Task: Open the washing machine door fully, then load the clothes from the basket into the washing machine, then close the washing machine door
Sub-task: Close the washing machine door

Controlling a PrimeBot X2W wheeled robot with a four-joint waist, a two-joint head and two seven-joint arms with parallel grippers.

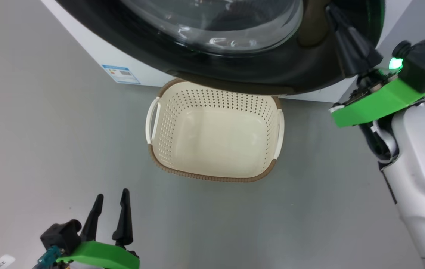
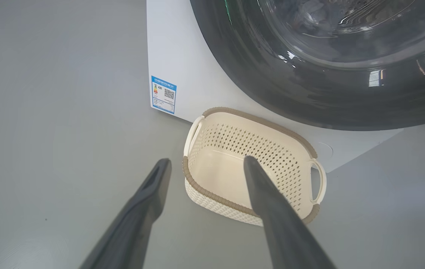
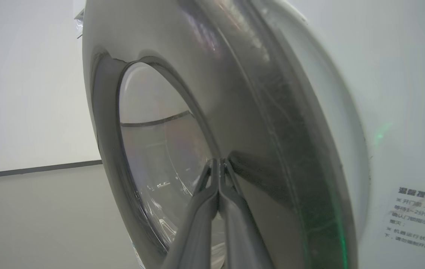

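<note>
**A:** On the floor, hard against the foot of the washing machine, the basket stands with nothing in it, right under the lower rim of the washing machine door.

**B:** And the tools?

**A:** The right tool has its fingers pressed together on nothing. Its tips sit against the door's glossy black rim by a shallow recess. The left tool hangs low near the floor's near-left side, spread wide and empty, well apart from the basket.

**B:** I'd judge this to be the closing push. What could spoil it?

**A:** Two thin tips on a slick, curved rim could skid, either outward off the edge or inward onto the glass bowl. Then the door would not latch. Fabric caught at the seal would also stop it from closing.

**B:** Can you see the seal?

**A:** No, the door covers it. From the right wrist view I cannot tell whether the door lies flush with the white front or stands slightly off it.

**B:** And the clothes?

**A:** There is only a faint bluish blur behind the glass in the left wrist view, too broken by reflections to name. The door's top and hinge side are cut off. The far rim of the basket is tucked under the door.
</note>
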